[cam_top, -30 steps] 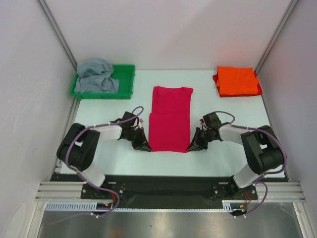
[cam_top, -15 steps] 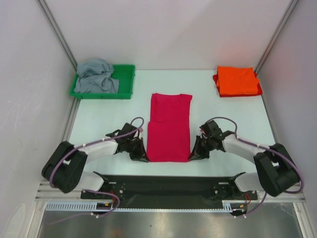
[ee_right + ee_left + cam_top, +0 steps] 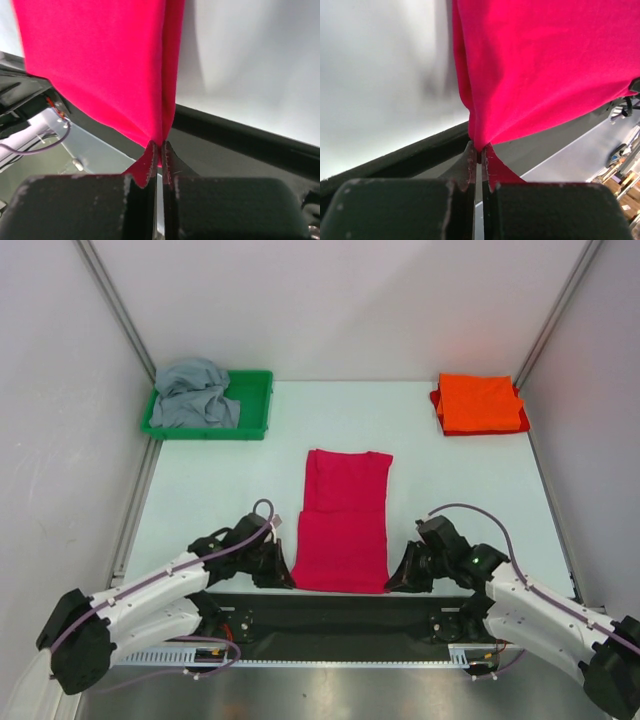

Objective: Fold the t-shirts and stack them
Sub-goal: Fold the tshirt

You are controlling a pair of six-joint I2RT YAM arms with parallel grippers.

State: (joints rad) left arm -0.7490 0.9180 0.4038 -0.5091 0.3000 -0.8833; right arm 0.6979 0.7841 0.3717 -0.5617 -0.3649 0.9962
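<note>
The crimson-pink t-shirt (image 3: pixel 343 520) lies folded into a long strip down the middle of the table, its near end pulled up to the front edge. My left gripper (image 3: pixel 283 578) is shut on its near left corner (image 3: pixel 479 142). My right gripper (image 3: pixel 394 582) is shut on its near right corner (image 3: pixel 160 140). The bright orange t-shirt (image 3: pixel 479 403) lies folded at the back right. The grey t-shirt (image 3: pixel 195 395) is crumpled in the tray at the back left.
The green tray (image 3: pixel 255 400) stands at the back left corner. White walls and metal posts close in the table on three sides. The black base rail (image 3: pixel 330 615) runs along the near edge under the arms.
Both grippers have moved toward the near edge, dragging the crimson-pink shirt's near end with them. The whole shirt has slid nearer. Both arms are drawn further back.
</note>
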